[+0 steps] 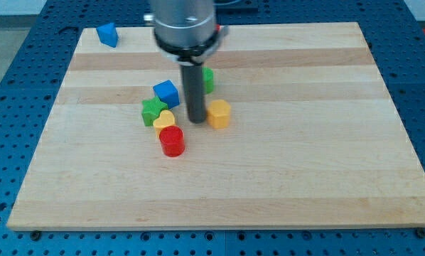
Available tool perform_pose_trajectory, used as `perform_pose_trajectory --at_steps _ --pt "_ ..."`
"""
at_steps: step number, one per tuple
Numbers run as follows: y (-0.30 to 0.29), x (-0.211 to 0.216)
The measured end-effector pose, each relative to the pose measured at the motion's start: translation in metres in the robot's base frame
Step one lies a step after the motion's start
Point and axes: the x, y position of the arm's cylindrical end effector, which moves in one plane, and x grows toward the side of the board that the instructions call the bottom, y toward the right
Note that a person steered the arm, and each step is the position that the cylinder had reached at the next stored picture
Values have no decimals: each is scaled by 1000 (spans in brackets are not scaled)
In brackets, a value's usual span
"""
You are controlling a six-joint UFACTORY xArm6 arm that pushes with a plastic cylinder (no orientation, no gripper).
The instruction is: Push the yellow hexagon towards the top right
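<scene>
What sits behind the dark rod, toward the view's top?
A green block pokes out on the rod's right; its shape is mostly covered. My tip rests just left of the yellow hexagon.

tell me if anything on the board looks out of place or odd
One thing stands out: a blue block sits alone at the board's top-left corner, right by the edge, far from the cluster mid-board. Nothing looks damaged. My tip stands just left of the yellow hexagon.

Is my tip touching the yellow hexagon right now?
Cannot tell. In the camera view, my tip sits immediately left of the yellow hexagon; no clear gap or contact shows.
</scene>
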Motion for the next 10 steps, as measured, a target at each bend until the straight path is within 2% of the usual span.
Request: perform_pose_trajectory --at_steps 1,2,3,4,5,6,7,8,9,10 --pt "56 -3" --pt "42 4" --pt "0 31" --pt "15 46" --pt "65 16" --pt "122 -32" --pt "119 -33" --pt "87 -1" --pt "107 6" --pt "158 -19"
